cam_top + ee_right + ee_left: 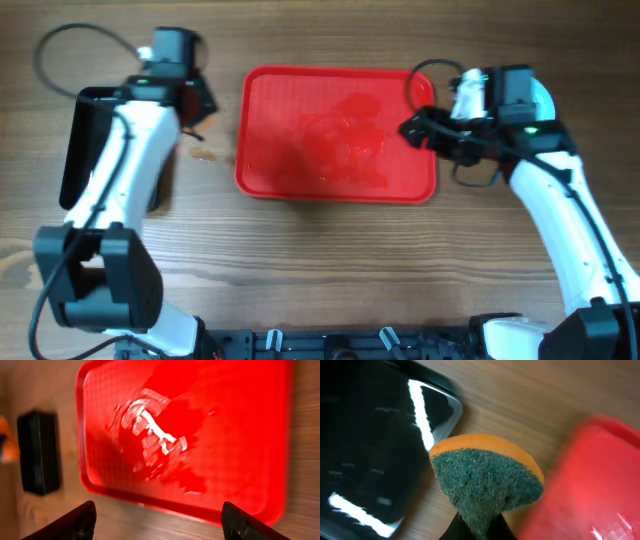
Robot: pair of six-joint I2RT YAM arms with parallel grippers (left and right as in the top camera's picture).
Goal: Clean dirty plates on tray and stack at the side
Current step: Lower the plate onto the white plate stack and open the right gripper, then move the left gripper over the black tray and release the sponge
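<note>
The red tray (pixel 338 135) lies in the middle of the table with no plates on it, only a wet sheen; it also shows in the right wrist view (pixel 235 460) and the left wrist view (pixel 590 490). A pale blue round edge, apparently the plates (pixel 541 96), peeks out behind my right arm at the far right. My left gripper (pixel 197 101) is left of the tray and shut on an orange and green sponge (pixel 487 477). My right gripper (pixel 414 128) hangs open and empty over the tray's right rim; its jaws (pixel 157 522) show in the right wrist view.
A black rectangular tray (pixel 78 140) sits at the far left under my left arm, and its glossy surface (pixel 365 450) shows in the left wrist view. A small brownish smear (pixel 205 155) marks the wood left of the red tray. Bare wood lies in front of the red tray.
</note>
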